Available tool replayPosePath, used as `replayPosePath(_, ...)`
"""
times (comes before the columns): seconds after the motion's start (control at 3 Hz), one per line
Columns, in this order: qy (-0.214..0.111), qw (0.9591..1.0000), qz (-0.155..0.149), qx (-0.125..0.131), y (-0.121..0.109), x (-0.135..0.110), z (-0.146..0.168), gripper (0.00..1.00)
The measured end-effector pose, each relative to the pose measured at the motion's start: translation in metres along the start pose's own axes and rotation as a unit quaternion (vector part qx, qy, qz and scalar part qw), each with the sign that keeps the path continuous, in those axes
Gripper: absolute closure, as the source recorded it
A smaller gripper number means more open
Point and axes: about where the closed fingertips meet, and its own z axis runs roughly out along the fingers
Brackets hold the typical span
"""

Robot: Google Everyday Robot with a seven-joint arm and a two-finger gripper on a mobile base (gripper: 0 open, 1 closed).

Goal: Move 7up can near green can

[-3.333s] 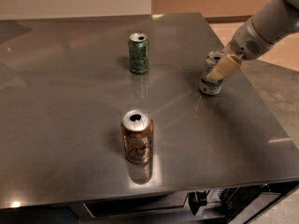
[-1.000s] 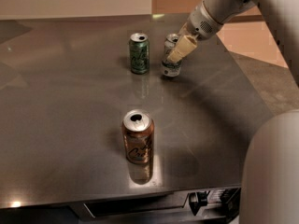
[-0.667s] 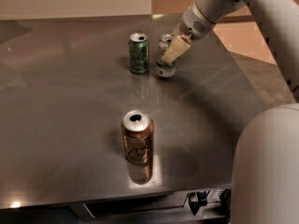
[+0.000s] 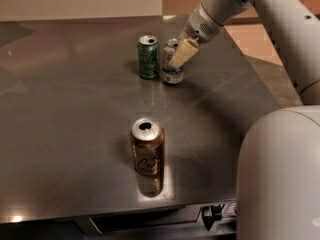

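The green can (image 4: 148, 57) stands upright at the back middle of the dark table (image 4: 60, 114). The 7up can (image 4: 172, 73), pale with green lettering, stands right beside it on its right, a small gap between them. My gripper (image 4: 179, 55) reaches in from the upper right and is partly open around the 7up can. One cream finger (image 4: 182, 53) lies across the can's front and hides much of its label. The can's base is at the table surface.
A brown-orange can (image 4: 147, 146) stands upright near the table's front middle. My white arm (image 4: 260, 14) runs along the right side, and a large white part of my body (image 4: 280, 179) fills the lower right corner. The table's right edge lies beyond the cans.
My gripper has carried the 7up can leftward across the table, from the right side to just right of the green can. The other two cans have not moved.
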Motion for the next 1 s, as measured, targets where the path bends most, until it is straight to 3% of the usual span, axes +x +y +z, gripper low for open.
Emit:
replayPosePath(0.33, 0.001, 1.0000, -0.002, -0.007, -0.0001, -0.0006, 0.0047, 0.16)
replayPosePath(0.67, 0.000, 1.0000, -0.002, -0.007, -0.0016, -0.0017, 0.0084, 0.00)
replayPosePath(1.0, 0.000, 1.0000, -0.002, -0.007, -0.0017, -0.0017, 0.0085, 0.00)
